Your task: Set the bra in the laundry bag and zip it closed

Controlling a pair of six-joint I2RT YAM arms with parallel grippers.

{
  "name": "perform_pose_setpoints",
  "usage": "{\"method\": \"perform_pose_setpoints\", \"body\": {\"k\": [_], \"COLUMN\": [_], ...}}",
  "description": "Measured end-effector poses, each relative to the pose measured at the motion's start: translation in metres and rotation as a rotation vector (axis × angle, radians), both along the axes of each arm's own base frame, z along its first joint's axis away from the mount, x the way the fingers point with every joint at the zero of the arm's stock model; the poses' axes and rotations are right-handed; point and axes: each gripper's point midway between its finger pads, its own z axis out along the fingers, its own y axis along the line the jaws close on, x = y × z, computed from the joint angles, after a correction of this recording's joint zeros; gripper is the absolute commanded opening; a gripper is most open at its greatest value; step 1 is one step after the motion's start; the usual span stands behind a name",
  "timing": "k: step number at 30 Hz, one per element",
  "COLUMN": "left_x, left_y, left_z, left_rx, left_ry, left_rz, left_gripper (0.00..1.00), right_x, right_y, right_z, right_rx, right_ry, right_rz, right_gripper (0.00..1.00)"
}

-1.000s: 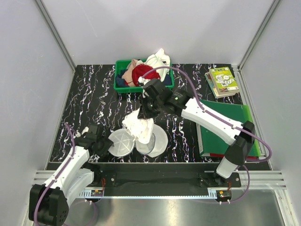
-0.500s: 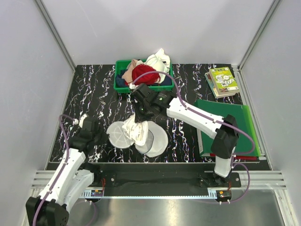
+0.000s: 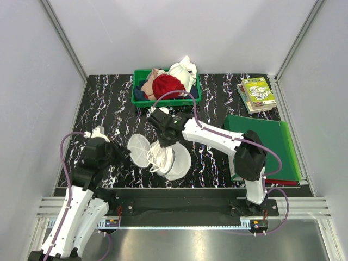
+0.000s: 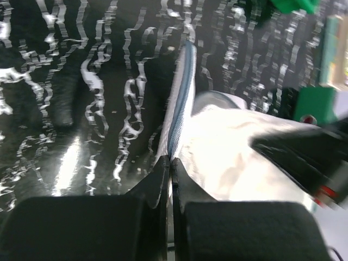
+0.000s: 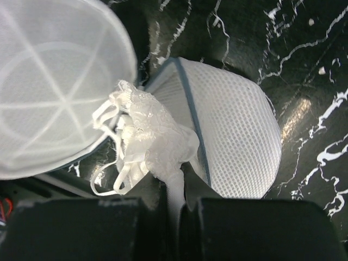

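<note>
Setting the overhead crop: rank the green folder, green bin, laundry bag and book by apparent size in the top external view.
1. green folder, largest even though partly hidden
2. green bin and the opened laundry bag: too alike in spread to rank
3. book, smallest

No readable text (book cover (image 3: 256, 92) too small).

Beyond our right gripper (image 3: 161, 145) the green bin (image 3: 135, 89) blocks us; just left stands the raised half of the laundry bag (image 3: 138, 152); rightward, past the bag's other half, bare marbled table (image 3: 209, 163) reaches the green folder (image 3: 269, 138).
</note>
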Motion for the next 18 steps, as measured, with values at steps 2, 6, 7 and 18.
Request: {"method": "perform_pose_setpoints", "body": {"k": [2, 6, 7, 18], "left_x": [-0.002, -0.003, -0.003, -0.01], "left_y": [-0.007, -0.023, -0.027, -0.049], "left_z": [0.008, 0.023, 0.025, 0.072], "left_rx": [-0.023, -0.085, -0.097, -0.179], "left_ry": [-0.036, -0.087, -0.091, -0.189], "left_rz": [-0.042, -0.125, -0.142, -0.275], "left_gripper": [0.0, 0.0, 0.0, 0.0], "right_x": [-0.003, -0.009, -0.01, -0.017], "right_y": [-0.006, -0.009, -0.009, -0.04], "right_z": [-0.009, -0.017, -0.019, -0.063], "right_rx": [-0.026, -0.056, -0.063, -0.223], "right_ry": [0.006, 0.004, -0.001, -0.098], "right_rz": [-0.032, -0.072, -0.082, -0.271], "right_gripper": [0.0, 0.0, 0.0, 0.0]}}
